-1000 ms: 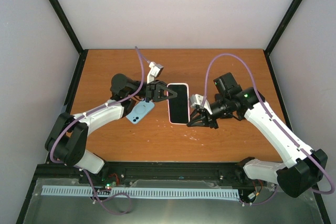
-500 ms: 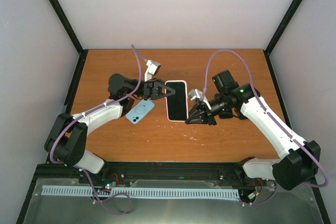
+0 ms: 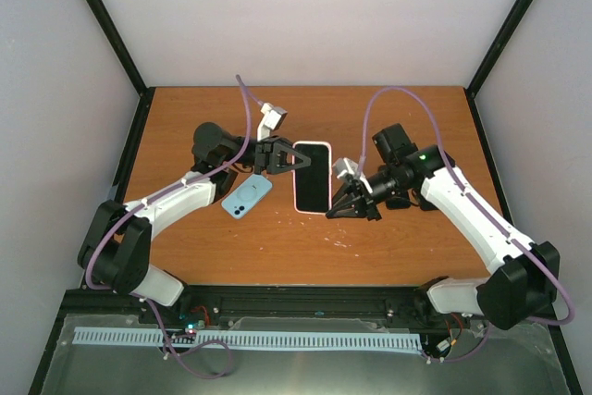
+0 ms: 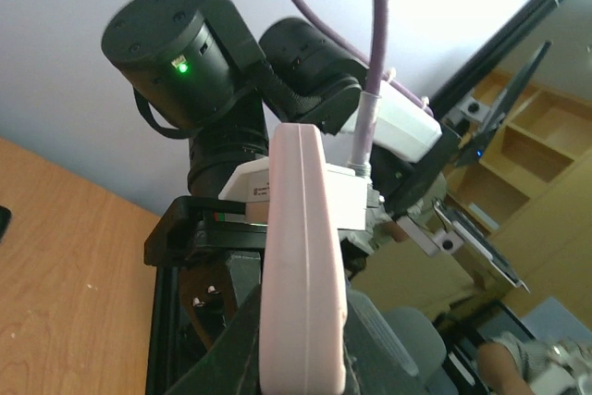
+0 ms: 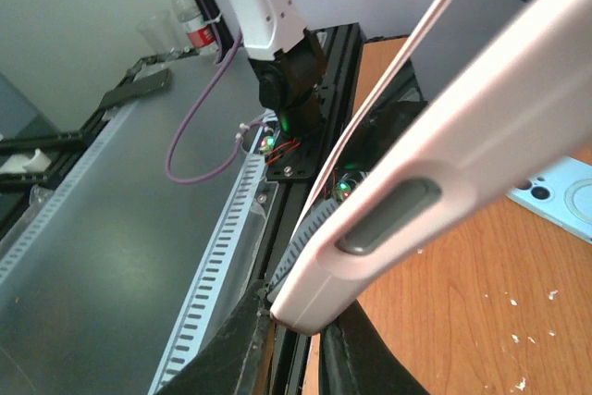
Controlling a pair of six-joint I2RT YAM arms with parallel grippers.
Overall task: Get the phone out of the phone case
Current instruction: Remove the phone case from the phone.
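A phone with a black screen (image 3: 313, 173) sits in a pink case (image 3: 297, 193), held between both grippers over the middle of the table. My left gripper (image 3: 287, 158) is shut on the case's upper left edge; in the left wrist view the pink edge (image 4: 301, 256) stands upright between the dark fingers, with the gripper (image 4: 301, 363) closed round it. My right gripper (image 3: 345, 199) is shut on the case's lower right corner. In the right wrist view the gripper (image 5: 301, 321) pinches the pink corner (image 5: 435, 173), just below a grey side button (image 5: 388, 217).
A light blue phone case (image 3: 247, 196) with a round ring lies flat on the wooden table (image 3: 388, 247), left of the pink one and under the left arm; it also shows in the right wrist view (image 5: 566, 196). White crumbs (image 5: 532, 302) dot the wood.
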